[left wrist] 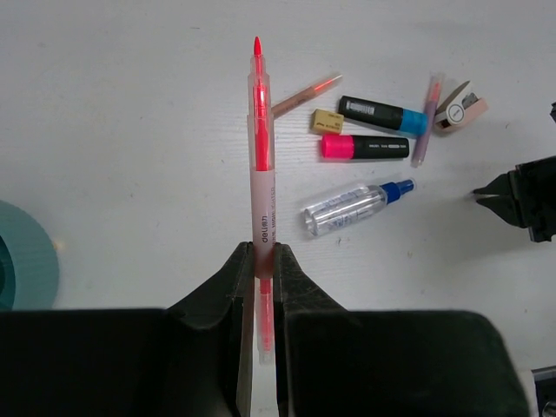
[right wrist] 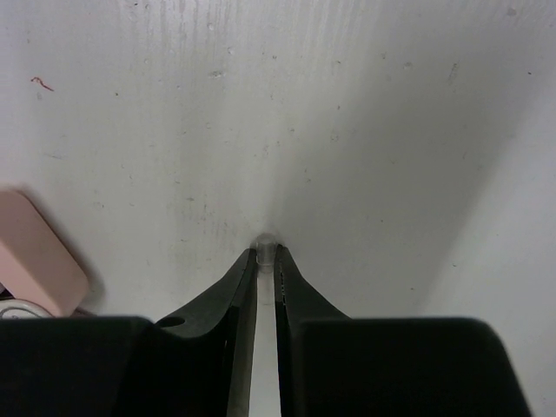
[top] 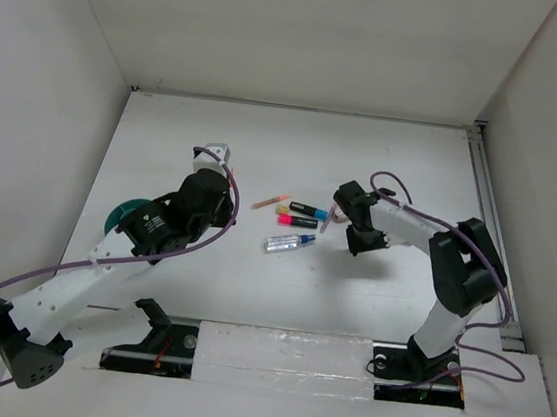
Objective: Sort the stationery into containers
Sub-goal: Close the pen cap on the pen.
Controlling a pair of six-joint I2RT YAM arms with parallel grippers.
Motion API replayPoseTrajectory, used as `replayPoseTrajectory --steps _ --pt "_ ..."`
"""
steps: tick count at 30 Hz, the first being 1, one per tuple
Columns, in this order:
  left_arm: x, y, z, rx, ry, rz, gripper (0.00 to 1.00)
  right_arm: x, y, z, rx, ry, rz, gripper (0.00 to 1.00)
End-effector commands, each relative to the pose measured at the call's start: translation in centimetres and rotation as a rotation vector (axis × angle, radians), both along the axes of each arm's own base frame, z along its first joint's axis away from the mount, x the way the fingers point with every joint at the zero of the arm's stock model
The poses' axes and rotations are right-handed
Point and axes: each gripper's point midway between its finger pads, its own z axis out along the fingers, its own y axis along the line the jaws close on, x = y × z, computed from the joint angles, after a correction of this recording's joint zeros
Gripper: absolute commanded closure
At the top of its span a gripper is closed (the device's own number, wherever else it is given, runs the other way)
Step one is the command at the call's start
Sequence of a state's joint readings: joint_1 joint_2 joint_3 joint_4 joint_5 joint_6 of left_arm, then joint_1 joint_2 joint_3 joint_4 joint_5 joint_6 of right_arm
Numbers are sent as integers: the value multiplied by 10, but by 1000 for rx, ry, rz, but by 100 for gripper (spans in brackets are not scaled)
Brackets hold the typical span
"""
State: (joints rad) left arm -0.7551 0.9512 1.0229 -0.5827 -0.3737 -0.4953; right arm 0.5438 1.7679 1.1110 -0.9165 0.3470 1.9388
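gripping a translucent red pen (left wrist: 261,156) near its back end, the left claw (left wrist: 261,254) is pressed fully together on the barrel, with most of the pen jutting out ahead of the tips and only a short stub behind them; that long overhang looks like the likeliest trouble, since a narrow pinch so far back could let the pen pivot or slide once the wrist tilts it for the drop. the teal cup (left wrist: 24,261) sits off to this claw's left, well apart from the pen's tip and only partly in its wrist view, so the swing across is a wide one, and a tip arriving too low could strike the rim and shove or topple the cup instead of going in. ahead and to the right of the claw lie the pencil (left wrist: 300,95), eraser (left wrist: 327,121), two black markers (left wrist: 365,147), clear blue-capped bottle (left wrist: 347,208) and purple pen (left wrist: 427,117), none yet in the cup. beyond them the right claw (right wrist: 267,254) is closed too, with a pale sliver between its tips that i cannot identify and a pink block (right wrist: 35,252) just to its left; any sideways drift there could scatter that cluster
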Motion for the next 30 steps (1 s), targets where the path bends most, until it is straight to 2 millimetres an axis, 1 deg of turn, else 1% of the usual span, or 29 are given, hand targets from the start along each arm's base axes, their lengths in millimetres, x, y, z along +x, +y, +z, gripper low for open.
replayPoseTrajectory --steps 1,2,3,4,5,6,8,9,10,11,12,13,14,15,16,17,18,19,20,21,22,23,24,26,27,28,29,30 --pt "0 1 12 -37 -42 -3 100 20 7 -14 16 -87 27 100" --pt "0 -2 13 -43 -45 -20 100 30 11 3 31 -147 72 100" --pt "-6 -8 16 -75 -47 -68 100 39 12 15 29 -201 108 100" --pt "-9 -13 16 -88 -47 -100 100 41 13 22 27 -233 152 100" --pt "-10 -19 22 -105 -70 -142 100 62 20 51 35 -351 263 100" --pt "-15 -27 20 -120 -56 -194 100 69 21 62 18 -400 333 100" --pt "-19 -32 25 -138 -66 -232 100 84 26 91 -12 -491 457 100" --pt "-20 -35 26 -141 -74 -250 100 91 28 109 -67 -546 584 100" --pt "-26 -42 26 -156 -61 -292 100 95 36 124 -62 -586 661 100" --pt "-26 -46 21 -148 -52 -314 100 97 40 135 -76 -620 723 100" --pt "-27 -50 24 -163 -58 -329 100 99 41 157 -84 -683 776 100" --pt "-30 -52 24 -165 -54 -355 100 102 46 171 -122 -741 878 100" --pt "-29 -55 20 -164 -44 -363 100 100 53 180 -95 -784 950 100" --pt "-30 -56 20 -161 -45 -377 100 99 52 183 -100 -810 1000 100" --pt "-31 -59 23 -175 -53 -389 100 99 57 205 -133 -909 1068 100" --pt "-35 -64 23 -184 -44 -428 100 91 70 213 -81 -967 1152 100" --pt "-37 -69 24 -194 -54 -459 100 85 73 209 -61 -1000 1209 100" --pt "-42 -71 27 -211 -55 -483 100 80 83 238 -67 -1140 1270 100" --pt "-47 -78 31 -231 -59 -539 100 67 96 248 -4 -1203 1344 100" --pt "-52 -79 32 -235 -71 -575 100 63 100 260 8 -1250 1364 100" --pt "-54 -82 42 -256 -108 -607 100 59 102 269 15 -1290 1379 100" --pt "-57 -85 38 -256 -102 -631 100 56 104 276 4 -1320 1405 100" --pt "-61 -85 42 -268 -111 -646 100 49 111 287 28 -1358 1456 100" --pt "-61 -84 47 -269 -132 -651 100 41 118 303 54 -1420 1504 100" --pt "-63 -85 47 -274 -129 -662 100 35 125 319 49 -1491 1539 100" --pt "-65 -86 48 -283 -138 -673 100 27 132 323 71 -1519 1574 100" --pt "-64 -87 50 -287 -146 -673 100 27 132 333 59 -1552 1570 100" --pt "-66 -88 50 -285 -148 -688 100 24 138 336 74 -1577 1579 100"
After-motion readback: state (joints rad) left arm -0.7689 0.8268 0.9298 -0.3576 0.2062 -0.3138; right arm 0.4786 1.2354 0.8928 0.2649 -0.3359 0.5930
